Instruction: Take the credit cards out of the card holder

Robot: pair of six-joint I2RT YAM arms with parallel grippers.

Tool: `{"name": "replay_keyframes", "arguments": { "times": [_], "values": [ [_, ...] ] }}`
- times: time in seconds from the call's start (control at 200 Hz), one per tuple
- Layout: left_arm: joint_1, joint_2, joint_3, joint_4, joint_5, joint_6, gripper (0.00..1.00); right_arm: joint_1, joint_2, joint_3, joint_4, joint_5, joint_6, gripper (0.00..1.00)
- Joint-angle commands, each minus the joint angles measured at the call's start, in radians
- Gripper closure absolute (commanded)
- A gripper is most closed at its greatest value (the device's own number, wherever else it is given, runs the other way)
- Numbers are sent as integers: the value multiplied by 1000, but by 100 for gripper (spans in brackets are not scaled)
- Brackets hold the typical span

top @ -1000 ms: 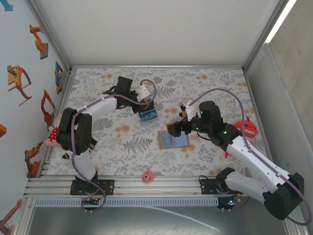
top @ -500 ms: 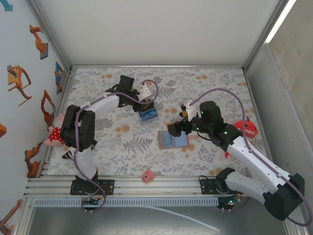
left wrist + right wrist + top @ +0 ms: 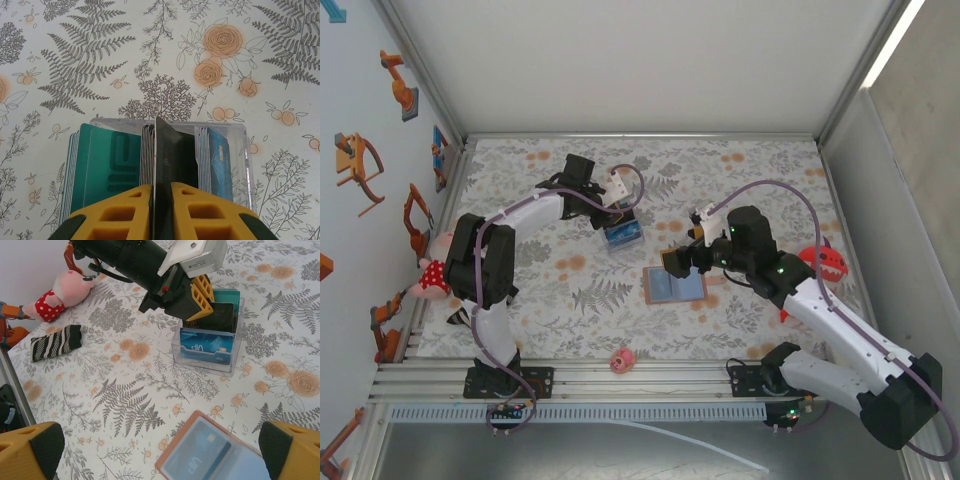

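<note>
The card holder (image 3: pixel 676 286) lies open and flat on the floral table, tan-rimmed, with a blue card (image 3: pixel 207 452) in its pale pocket. My right gripper (image 3: pixel 678 262) hovers well above its far left edge, wide open (image 3: pixel 160 452) and holding nothing. My left gripper (image 3: pixel 620 212) points down into a clear plastic box (image 3: pixel 623 236) that holds standing credit cards: teal ones (image 3: pixel 105 165), blue ones (image 3: pixel 217 160) and a dark card (image 3: pixel 175 155). The dark card stands between the yellow fingers (image 3: pixel 162 190), whose jaws are slightly parted, with a gap beside the card.
A pink plush doll in a red dress (image 3: pixel 65 292) and a striped dark cloth (image 3: pixel 52 342) lie at the left edge. A small pink toy (image 3: pixel 621 359) sits near the front rail. A red toy (image 3: pixel 825 262) lies by the right arm.
The left jaws have parted a little around the dark card standing in the clear box. The left arm shifted slightly early on; the right arm has stayed put.
</note>
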Motion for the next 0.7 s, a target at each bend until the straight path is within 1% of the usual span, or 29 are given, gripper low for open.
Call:
{"name": "replay_keyframes", "arguments": {
  "times": [0.0,0.025,0.04,0.055,0.12,0.15,0.25,0.27,0.305,0.336,0.371,0.391,0.416,0.456,0.536,0.591,0.676,0.691],
  "values": [
    [2,-6,18,-27,-8,16,80,2,19,36,-7,5,30,1],
    [1,-10,17,-27,-10,16,80,2,26,39,-10,2,31,1],
    [1,-12,16,-26,-11,16,76,2,29,42,-11,1,32,1],
    [0,-14,16,-26,-11,16,75,2,33,44,-12,0,33,1],
    [0,-22,13,-23,-17,16,74,2,47,51,-15,-2,37,1],
    [-1,-27,13,-20,-19,16,69,2,51,53,-15,-5,38,1],
    [-4,-50,3,-20,-27,13,68,2,62,59,-17,-3,39,1],
    [-5,-56,-1,-17,-27,12,63,2,64,59,-18,-3,39,1],
    [-8,-69,-9,-13,-27,8,61,2,67,60,-20,-2,41,1],
    [-9,-83,-18,-9,-28,5,56,2,70,61,-22,0,44,1],
    [-11,-102,-31,0,-31,-4,55,2,74,63,-23,0,49,1],
    [-12,-114,-39,7,-33,-9,51,2,77,64,-24,0,51,1],
    [-13,-130,-52,15,-33,-14,49,2,80,64,-25,1,55,1],
    [-15,-158,-75,33,-38,-26,44,2,86,63,-25,1,64,1],
    [-20,-224,-124,67,-50,-50,27,2,100,62,-27,13,85,1],
    [-25,-276,-171,105,-70,-70,16,3,111,63,-36,34,106,3],
    [-34,-365,-251,165,-98,-101,13,13,130,63,-58,81,142,8],
    [-38,-383,-268,180,-106,-112,9,16,133,65,-65,97,148,9]
  ]
}}
